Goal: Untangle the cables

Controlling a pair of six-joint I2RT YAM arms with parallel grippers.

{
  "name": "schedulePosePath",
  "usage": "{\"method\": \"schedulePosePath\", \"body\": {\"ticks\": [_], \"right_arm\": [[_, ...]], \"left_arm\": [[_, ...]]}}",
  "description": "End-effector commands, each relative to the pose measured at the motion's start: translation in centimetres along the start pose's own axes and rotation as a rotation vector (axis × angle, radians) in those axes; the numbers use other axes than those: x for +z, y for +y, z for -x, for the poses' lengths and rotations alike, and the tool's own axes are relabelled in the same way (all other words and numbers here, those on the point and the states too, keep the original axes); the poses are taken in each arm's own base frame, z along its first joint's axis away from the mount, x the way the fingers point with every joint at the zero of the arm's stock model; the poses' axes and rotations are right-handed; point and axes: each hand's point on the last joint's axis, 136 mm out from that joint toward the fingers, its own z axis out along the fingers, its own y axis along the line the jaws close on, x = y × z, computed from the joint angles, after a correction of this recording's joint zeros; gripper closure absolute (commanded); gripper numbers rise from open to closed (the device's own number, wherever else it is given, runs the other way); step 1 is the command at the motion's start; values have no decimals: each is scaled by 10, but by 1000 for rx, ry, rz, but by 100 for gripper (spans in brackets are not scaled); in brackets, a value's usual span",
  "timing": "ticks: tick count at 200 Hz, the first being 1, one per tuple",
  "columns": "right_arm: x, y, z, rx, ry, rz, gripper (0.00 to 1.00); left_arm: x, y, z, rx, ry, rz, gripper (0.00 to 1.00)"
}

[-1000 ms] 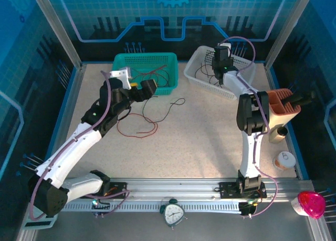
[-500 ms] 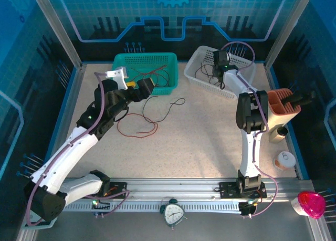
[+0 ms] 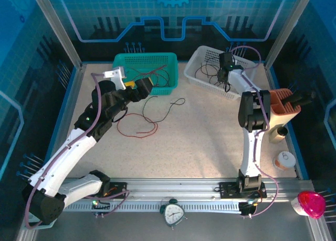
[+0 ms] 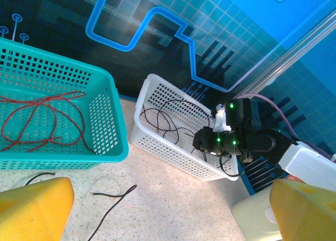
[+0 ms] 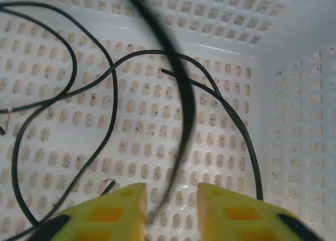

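My right end effector [image 5: 172,199] has just let its pads come apart over the white basket [image 3: 206,88] in the far right corner of the table [image 3: 199,141]. A second ago it was closed; now there is a clear gap, and a black cable [image 5: 186,99] hangs loose through it, not pinched. The arm has also slid a little toward the basket's near side. I read that as a drop: this strand is being left with the other black cables [image 3: 207,70] coiled on the basket floor.

My left end effector [image 3: 140,85] is spread wide and carries nothing. It has pulled back slightly toward the left edge and hovers by the near wall of the teal basket [image 3: 164,90], which sits at the far edge and holds the red cables [image 4: 42,112].

That leaves 2 strands on the table, just nearer than the teal basket: a red loop [image 3: 137,128] and a thin black strand [image 3: 169,106]. They lie close together, but whether they cross I can't tell from above. I judge these to be the work that remains.

The table is pale, speckled and matte. Blue panelled walls with a circuit pattern close the cell, carried on aluminium posts. An alarm clock [image 3: 173,213] stands at the near edge, a pink object [image 3: 311,204] at the near right corner and a brown rack [image 3: 283,107] along the right edge.
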Motion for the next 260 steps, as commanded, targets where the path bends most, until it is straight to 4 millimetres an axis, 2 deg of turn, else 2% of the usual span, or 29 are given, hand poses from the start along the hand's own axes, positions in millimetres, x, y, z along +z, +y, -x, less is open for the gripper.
{"method": "schedulePosePath", "body": {"ticks": [1, 31, 68, 115, 147, 167, 188, 224, 243, 260], "right_arm": [[-34, -3, 22, 33, -36, 55, 55], [-54, -2, 32, 40, -63, 101, 40], [-82, -1, 49, 71, -127, 161, 30], [-121, 9, 73, 124, -196, 293, 28], [-151, 27, 68, 160, -199, 450, 30], [-170, 43, 52, 174, -183, 548, 30], [-187, 64, 23, 163, -150, 631, 31], [-200, 116, -53, 120, -12, 749, 30], [-202, 144, -95, 102, 77, 800, 30], [-204, 166, -124, 107, 138, 850, 30]], "left_arm": [[-5, -7, 10, -24, -34, -33, 3], [-6, -8, 11, -26, -37, -38, 3], [-6, -9, 11, -28, -39, -42, 3], [-5, -9, 11, -24, -39, -41, 2], [-2, -1, 2, -20, -21, -19, 2], [1, 12, -9, -15, -1, 21, 2], [6, 33, -27, -6, 30, 89, 2], [11, 64, -51, 7, 83, 200, 1], [13, 72, -58, 20, 102, 228, 1], [14, 76, -61, 27, 112, 243, 1]]}}
